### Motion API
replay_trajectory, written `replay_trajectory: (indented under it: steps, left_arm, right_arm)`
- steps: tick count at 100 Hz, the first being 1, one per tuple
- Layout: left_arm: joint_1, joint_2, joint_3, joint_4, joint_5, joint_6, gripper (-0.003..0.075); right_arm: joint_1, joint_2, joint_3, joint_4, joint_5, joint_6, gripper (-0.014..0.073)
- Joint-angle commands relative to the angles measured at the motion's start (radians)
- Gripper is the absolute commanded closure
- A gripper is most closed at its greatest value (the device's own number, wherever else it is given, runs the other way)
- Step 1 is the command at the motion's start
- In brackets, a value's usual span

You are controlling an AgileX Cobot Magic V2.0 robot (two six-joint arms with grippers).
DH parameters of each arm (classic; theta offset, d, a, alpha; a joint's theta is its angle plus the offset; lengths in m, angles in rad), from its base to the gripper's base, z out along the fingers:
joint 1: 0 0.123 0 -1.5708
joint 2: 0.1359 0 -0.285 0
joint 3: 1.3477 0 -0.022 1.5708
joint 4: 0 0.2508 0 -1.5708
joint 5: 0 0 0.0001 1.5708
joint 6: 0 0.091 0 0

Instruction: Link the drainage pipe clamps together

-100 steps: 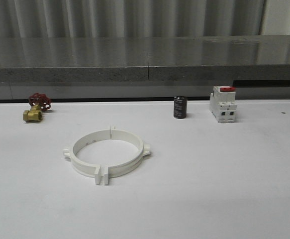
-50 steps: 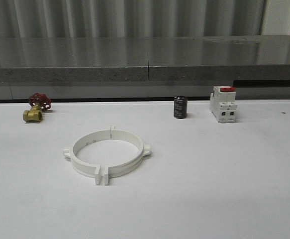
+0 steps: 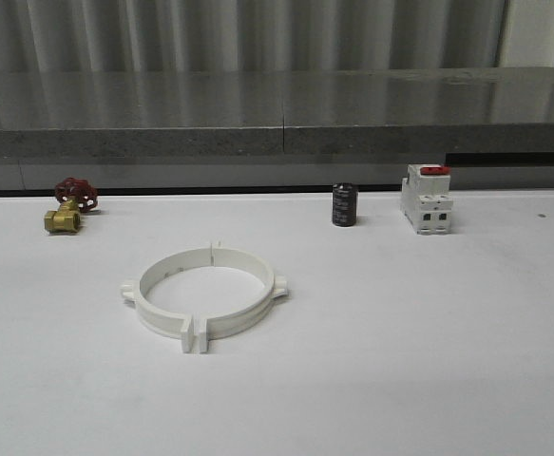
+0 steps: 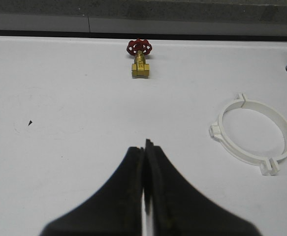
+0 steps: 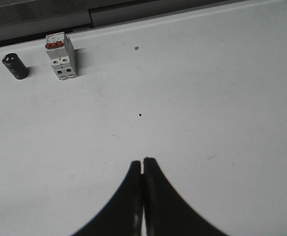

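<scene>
clamps (image 3: 203, 297) joined as ring on table (image 3: 429, 323), nothing inside

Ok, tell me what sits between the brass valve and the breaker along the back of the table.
In the front view, a black cylinder stands between the brass valve and the breaker, nearer the breaker.
</scene>
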Motion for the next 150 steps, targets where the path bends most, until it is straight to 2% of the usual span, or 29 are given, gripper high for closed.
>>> replay_trajectory:
  steps: [1, 18, 38, 63, 91, 106, 113, 131, 150]
  left_arm:
    - [0.001, 0.002, -0.025, -0.016, -0.066, -0.001, 0.0741]
    - [0.001, 0.002, -0.025, -0.016, -0.066, -0.001, 0.0741]
    - [0.001, 0.002, -0.025, -0.016, -0.066, -0.001, 0.0741]
    - [0.001, 0.002, -0.025, -0.014, -0.066, -0.001, 0.0741]
    - [0.001, 0.002, -0.025, -0.014, -0.066, -0.001, 0.0741]
    - [0.001, 0.002, -0.025, -0.014, -0.066, -0.001, 0.0741]
    - [0.001, 0.002, -0.025, -0.014, -0.066, -0.001, 0.0741]
    - [0.001, 0.002, -0.025, -0.014, -0.066, -0.001, 0.0741]
    - [0.001, 0.002, -0.025, -0.014, -0.066, -0.001, 0.0741]
  right_arm:
    - [-0.007, 0.003, -0.023, -0.04, -0.063, -0.012, 0.0661]
    - [-0.007, -0.036, 0.026, -0.022, -0.141, -0.089, 0.0661]
    - [-0.013, -0.168, 0.163, 0.08, -0.273, -0.234, 0.0661]
    - [-0.018, -0.322, 0.341, 0.043, -0.536, -0.238, 0.0661]
    - [-0.018, -0.33, 0.386, 0.081, -0.538, -0.264, 0.0661]
    - [-0.034, -0.33, 0.387, 0.243, -0.564, -0.486, 0.0661]
    - [-0.05, -0.332, 0.399, 0.284, -0.599, -0.537, 0.0661]
    - [-0.099, -0.383, 0.473, 0.324, -0.713, -0.539, 0.0661]
    - [-0.141, -0.482, 0.561, 0.346, -0.743, -0.537, 0.0661]
